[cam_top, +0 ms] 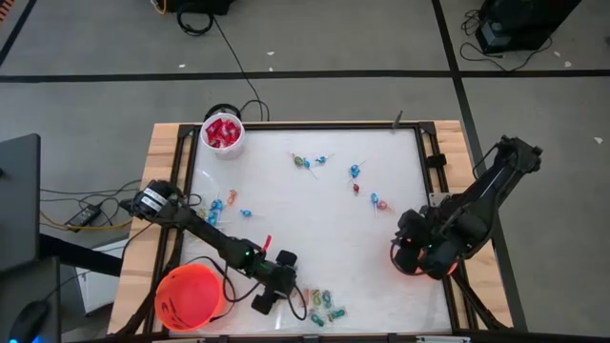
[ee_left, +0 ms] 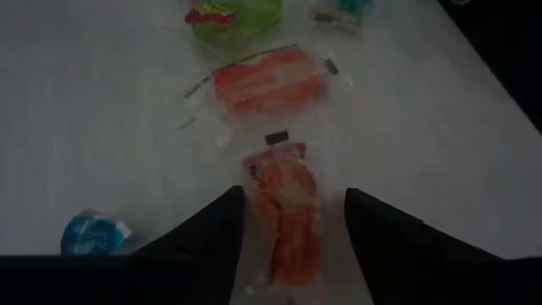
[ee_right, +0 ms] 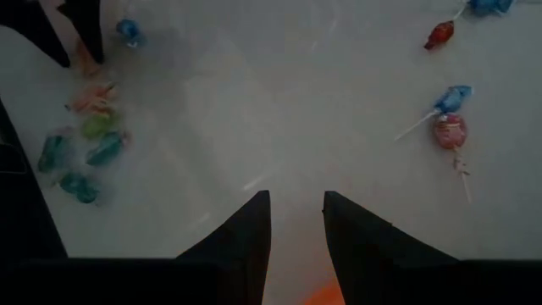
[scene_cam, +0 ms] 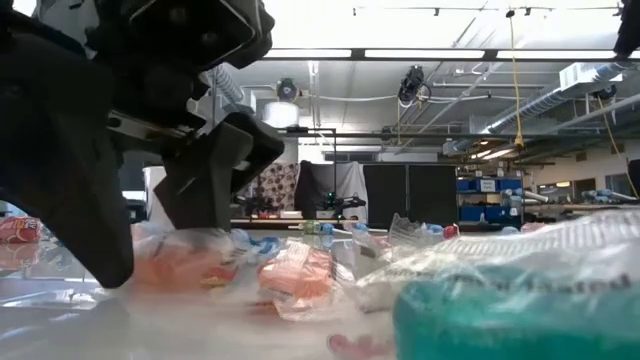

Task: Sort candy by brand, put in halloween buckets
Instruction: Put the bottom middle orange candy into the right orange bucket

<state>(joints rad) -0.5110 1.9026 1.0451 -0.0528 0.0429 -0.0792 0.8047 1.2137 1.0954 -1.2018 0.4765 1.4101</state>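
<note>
An orange wrapped candy [ee_left: 288, 212] lies flat on the white table near its near edge. My left gripper [ee_left: 292, 193] is open and points down at a slant, with one finger on each side of it. A second orange piece [ee_left: 267, 85], a green one [ee_left: 237, 17] and a blue one [ee_left: 93, 235] lie nearby. One orange bucket [cam_top: 164, 303] stands to the left of that gripper. My right gripper [ee_right: 296, 196] hangs open, with nothing between its fingers, over another orange bucket [cam_top: 396, 259] at the table's right. A white pail [cam_top: 236, 145] at the far left holds red packets. My left gripper's fingers [ee_left: 220, 220] stand on either side of the orange candy's clear wrapper [ee_left: 254, 174], which lies on the table. I cannot tell whether they touch it.
Lollipops [cam_top: 355, 173] lie scattered over the middle and far part of the table. A cluster of pastel pieces [cam_top: 322, 305] sits by the near edge, right of my left gripper. A few blue and orange sweets [cam_top: 217, 205] lie beside the left arm. The table has a black metal frame [cam_top: 162, 152].
</note>
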